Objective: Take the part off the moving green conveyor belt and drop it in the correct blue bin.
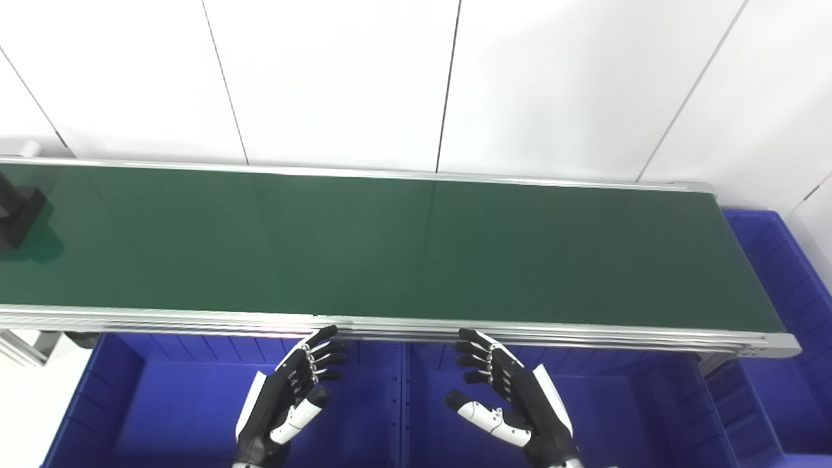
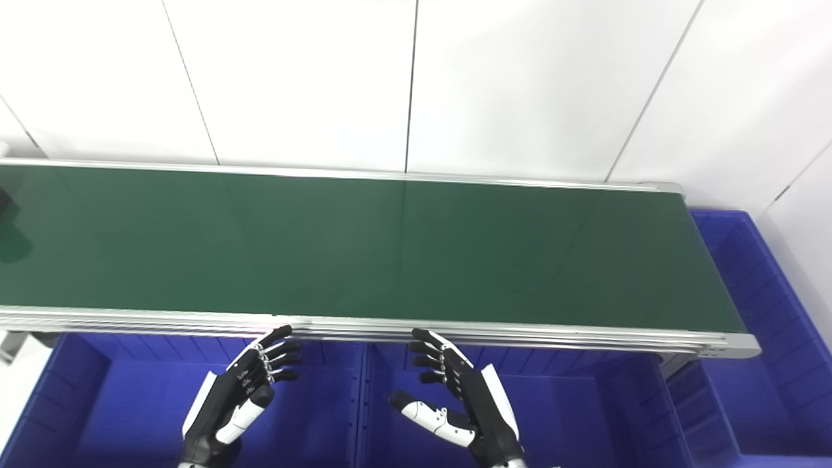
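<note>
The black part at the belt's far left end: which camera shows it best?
The left eye view: the black part shows as a blocky shape on the belt, though cut by the picture's edge. The right eye view catches only a dark sliver of it at the edge.

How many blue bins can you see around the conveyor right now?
3. One bin sits below the belt's near edge on the left, a second bin beside it on the right, a third bin past the belt's right end. Others may be out of frame.
</note>
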Controlling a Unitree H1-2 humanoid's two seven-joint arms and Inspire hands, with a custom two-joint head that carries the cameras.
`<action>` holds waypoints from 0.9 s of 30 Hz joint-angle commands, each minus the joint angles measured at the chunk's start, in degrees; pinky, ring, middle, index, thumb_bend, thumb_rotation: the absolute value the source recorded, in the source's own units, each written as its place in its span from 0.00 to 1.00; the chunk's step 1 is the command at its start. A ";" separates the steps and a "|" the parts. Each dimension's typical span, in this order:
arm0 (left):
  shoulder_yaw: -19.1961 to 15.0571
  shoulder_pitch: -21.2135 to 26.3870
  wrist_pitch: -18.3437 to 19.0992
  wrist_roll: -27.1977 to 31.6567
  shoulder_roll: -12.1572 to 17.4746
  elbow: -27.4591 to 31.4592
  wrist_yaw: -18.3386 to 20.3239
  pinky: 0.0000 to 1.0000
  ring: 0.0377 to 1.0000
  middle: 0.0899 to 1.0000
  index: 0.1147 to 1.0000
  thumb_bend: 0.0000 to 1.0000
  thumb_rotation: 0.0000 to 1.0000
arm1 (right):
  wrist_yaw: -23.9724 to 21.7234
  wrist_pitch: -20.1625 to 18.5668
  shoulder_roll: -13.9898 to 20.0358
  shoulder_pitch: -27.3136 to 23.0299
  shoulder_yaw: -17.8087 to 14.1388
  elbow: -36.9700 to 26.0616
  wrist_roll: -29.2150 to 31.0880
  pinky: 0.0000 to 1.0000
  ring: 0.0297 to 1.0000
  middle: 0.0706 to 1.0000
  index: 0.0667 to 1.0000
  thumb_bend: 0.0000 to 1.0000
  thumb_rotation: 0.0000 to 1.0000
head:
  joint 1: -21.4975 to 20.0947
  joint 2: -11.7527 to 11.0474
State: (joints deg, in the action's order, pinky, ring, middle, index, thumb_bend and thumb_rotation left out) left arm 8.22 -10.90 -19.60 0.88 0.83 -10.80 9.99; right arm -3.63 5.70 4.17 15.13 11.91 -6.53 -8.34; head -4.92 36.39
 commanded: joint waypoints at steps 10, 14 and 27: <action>-0.06 0.85 -2.23 0.15 -0.05 1.18 -0.11 0.68 0.74 0.76 0.83 0.92 0.73 | -0.01 3.49 -0.29 -0.25 0.06 -1.29 0.15 0.72 0.78 0.80 0.84 0.62 0.45 | 0.06 -0.11; 0.01 0.76 -1.63 -0.12 -0.08 1.65 -0.23 0.68 0.74 0.76 0.83 0.92 0.73 | -0.08 3.23 -0.26 -0.22 0.01 -1.30 0.30 0.72 0.79 0.81 0.84 0.62 0.45 | 0.29 -0.13; 0.07 0.85 -1.47 -0.10 -0.28 1.21 -0.27 0.68 0.74 0.76 0.82 0.95 0.73 | 0.01 3.54 -0.12 -0.35 -0.04 -0.90 0.04 0.72 0.78 0.81 0.84 0.61 0.45 | 3.91 -1.44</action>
State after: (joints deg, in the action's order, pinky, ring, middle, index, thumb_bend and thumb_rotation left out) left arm 8.22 -10.90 -19.63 0.86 0.83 -10.76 9.98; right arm -3.61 5.74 4.19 15.12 11.91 -6.49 -8.45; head -2.12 35.25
